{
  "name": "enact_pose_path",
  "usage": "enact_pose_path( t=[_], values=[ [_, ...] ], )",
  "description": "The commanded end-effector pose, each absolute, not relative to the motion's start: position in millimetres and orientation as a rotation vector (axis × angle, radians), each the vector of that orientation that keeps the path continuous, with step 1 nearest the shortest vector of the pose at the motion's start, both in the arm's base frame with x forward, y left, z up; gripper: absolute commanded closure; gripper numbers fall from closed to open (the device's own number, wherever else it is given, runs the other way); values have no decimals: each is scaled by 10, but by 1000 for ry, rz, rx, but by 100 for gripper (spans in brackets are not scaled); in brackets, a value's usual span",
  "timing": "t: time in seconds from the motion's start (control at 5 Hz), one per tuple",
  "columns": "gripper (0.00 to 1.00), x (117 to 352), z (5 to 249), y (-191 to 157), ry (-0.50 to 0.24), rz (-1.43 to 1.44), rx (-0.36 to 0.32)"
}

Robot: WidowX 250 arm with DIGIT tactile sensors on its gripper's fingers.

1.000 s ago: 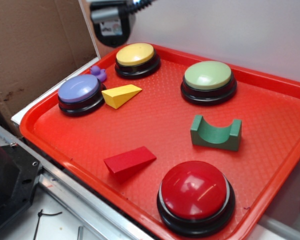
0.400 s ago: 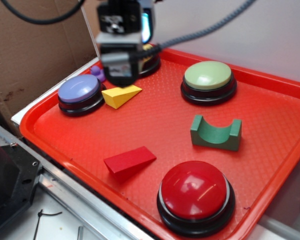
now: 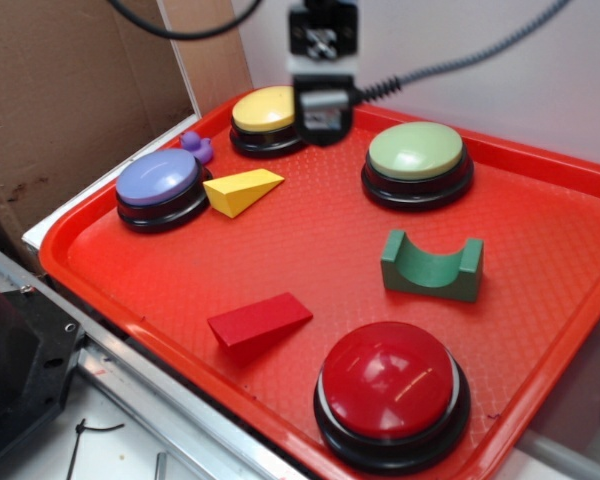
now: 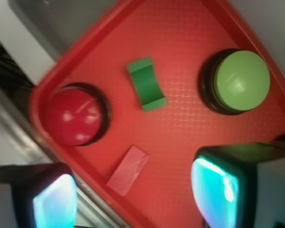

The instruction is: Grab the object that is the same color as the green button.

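The task is only at its beginning. The pincer (image 3: 323,120) hangs high over the far part of the red tray (image 3: 280,250), between the yellow button (image 3: 270,110) and the green button (image 3: 417,152), and it holds nothing; in the wrist view its two pads stand well apart, so it is open. The green notched block (image 3: 432,266) lies untouched on the tray, at about 5 o'clock from the pincer and near the red button (image 3: 392,382). The approach, the descent and the grasp are all left to do.

Dark-green object (image 3: 432,266), pale-green green button (image 3: 417,151) on black base, textured red tray (image 3: 310,235), yellow wedge (image 3: 242,190)
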State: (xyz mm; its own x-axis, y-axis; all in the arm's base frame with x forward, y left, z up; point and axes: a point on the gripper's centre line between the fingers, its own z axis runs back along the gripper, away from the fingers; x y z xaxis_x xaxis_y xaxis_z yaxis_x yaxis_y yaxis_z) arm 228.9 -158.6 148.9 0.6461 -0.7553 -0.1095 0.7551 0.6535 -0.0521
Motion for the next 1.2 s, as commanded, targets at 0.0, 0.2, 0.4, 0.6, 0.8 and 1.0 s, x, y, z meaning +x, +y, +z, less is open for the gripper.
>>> enact_pose_path(
  t=[0.0, 0.2, 0.4, 0.6, 0.8, 1.0],
  values=[
    [0, 2300, 1166, -1611, 83, -928, 64],
    [0, 2322, 957, -1591, 97, -885, 66],
    [0, 2343, 744, -1571, 121, -831, 50],
    [0, 2400, 563, -1577, 152, -793, 26],
    [0, 2468, 438, -1604, 181, -790, -11],
    [0, 2475, 338, -1697, 207, -816, -30]
  ],
)
